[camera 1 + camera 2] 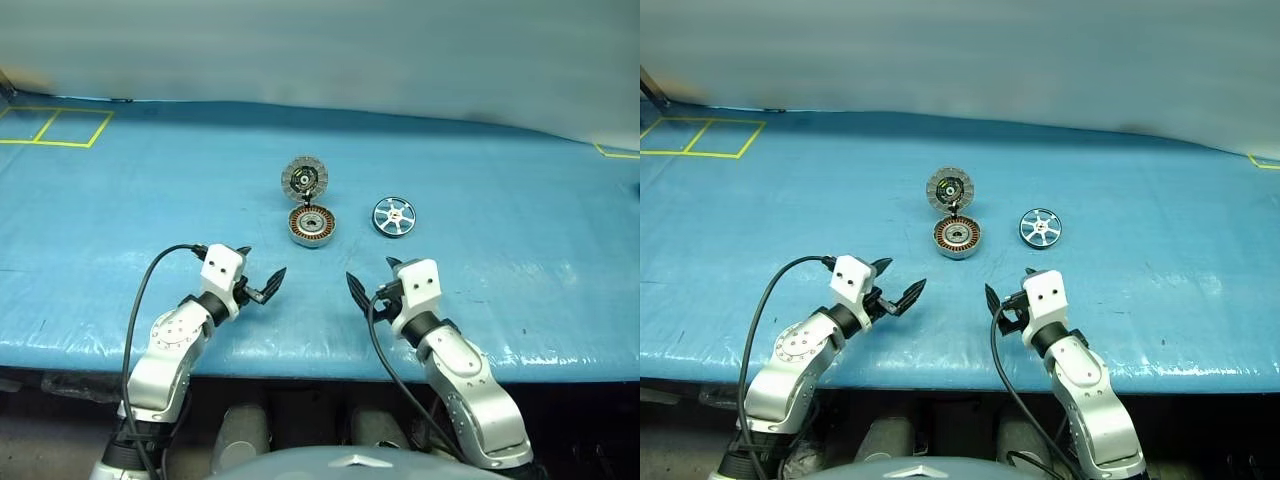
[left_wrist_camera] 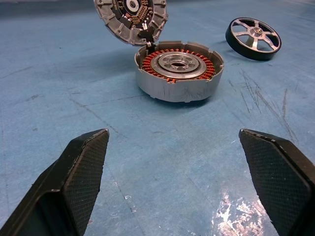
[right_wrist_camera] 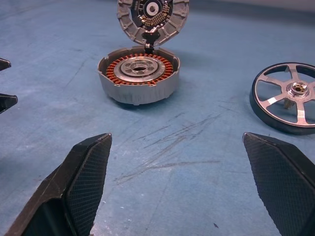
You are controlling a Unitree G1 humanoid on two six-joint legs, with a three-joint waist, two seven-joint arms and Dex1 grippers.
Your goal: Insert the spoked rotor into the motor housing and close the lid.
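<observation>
Blue plastic-covered desk [image 1: 120, 210], scuffed and scratched near the robot. Round grey-rimmed motor housing [image 1: 312, 226] with its ring of copper-brown windings and silver centre sits mid-desk, open. Its round grey lid [image 1: 305, 179] stands tilted up from the far edge, joined at the rim, ribbed inner face with dark centre showing. Shiny silver spoked rotor [image 1: 394, 216], dark-rimmed with six spokes, lies flat on the desk just right of the housing, apart from it. Left end effector [image 1: 258, 278] and right end effector [image 1: 373, 281] hover near the front edge, well short of the parts, fingers spread wide, both empty. Yellow tape squares [image 1: 55, 126] at far left corner.
</observation>
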